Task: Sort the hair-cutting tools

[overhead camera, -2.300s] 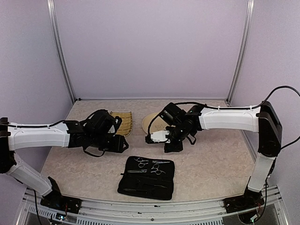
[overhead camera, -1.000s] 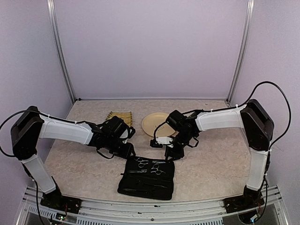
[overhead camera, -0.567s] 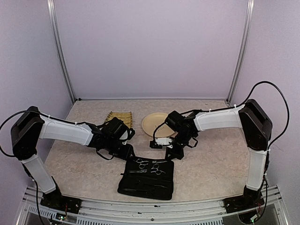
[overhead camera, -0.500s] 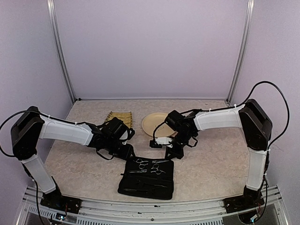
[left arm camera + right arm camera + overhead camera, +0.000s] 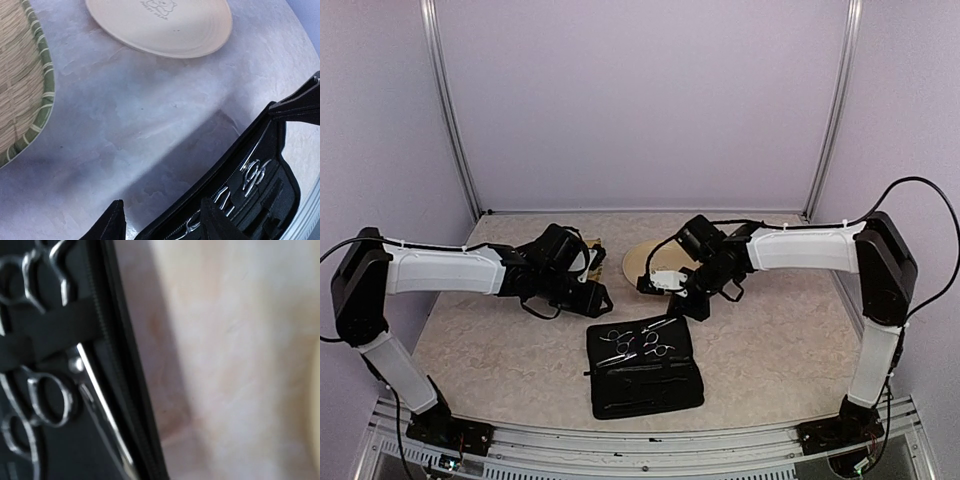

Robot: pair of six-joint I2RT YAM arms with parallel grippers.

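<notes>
black fabric, zipped open on the table [image 5: 780, 345]: a case [image 5: 645, 388], with the scissors [image 5: 102, 410] tucked under a strap [image 5: 45, 327] in its far half, silver rings toward its left side, one blade pointing at its far right corner. right pincer [image 5: 691, 310] pressed together at that far right corner, on the rim or on a blade tip; cannot tell which, with its fingers out of sight in its own view. left pincer [image 5: 162, 212] spread and empty, hovering just off the case's far left corner.

likely step: freeing the first scissors. better done by planting the left pincer on the case's far left rim first, with the far right corner seemingly raised off the table. then slide the blade out along its own line from under the strap, not upward, to avoid hauling the whole case along. once free, carry to one dish and keep the sorts apart.

counted: two scissors, going by two sets of rings; one case; one tray [image 5: 20, 75] beyond the case's far left; one plate [image 5: 160, 25] beyond its far edge; two pincers. clips not made out against the black lining.
</notes>
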